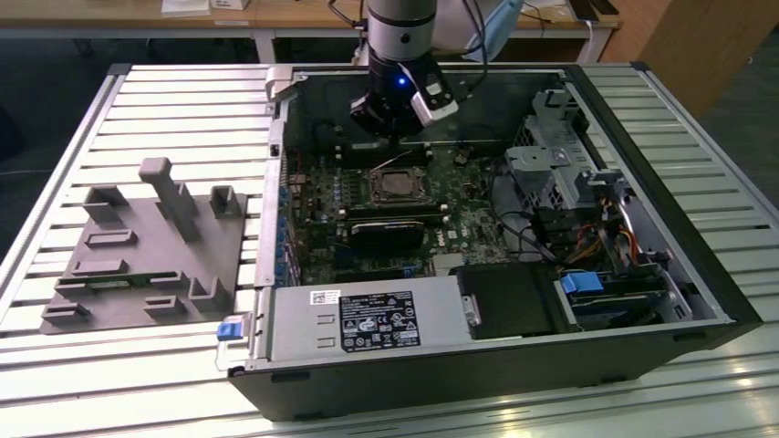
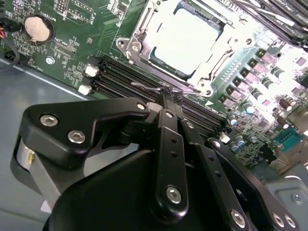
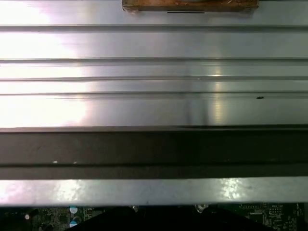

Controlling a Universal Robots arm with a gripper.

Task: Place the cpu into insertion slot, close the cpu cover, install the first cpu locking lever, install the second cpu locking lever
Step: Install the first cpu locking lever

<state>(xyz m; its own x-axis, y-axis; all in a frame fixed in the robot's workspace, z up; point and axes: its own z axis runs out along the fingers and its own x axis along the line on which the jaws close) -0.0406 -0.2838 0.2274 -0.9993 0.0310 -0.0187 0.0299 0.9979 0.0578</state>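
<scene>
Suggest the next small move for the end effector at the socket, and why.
Probably a slight downward press on the wire locking lever, to seat it. In the second wrist view the end effector sits shut, tips right at the lever's end, and the cpu cover already lies closed over the cpu. Whether the lever is latched, I cannot tell.

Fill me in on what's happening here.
One robot arm is working inside an open computer case. The cpu sits in the insertion slot with the cpu cover down over it. In the second wrist view the gripper is pinched shut on a thin wire locking lever at the socket's edge, beside the memory slots.
</scene>
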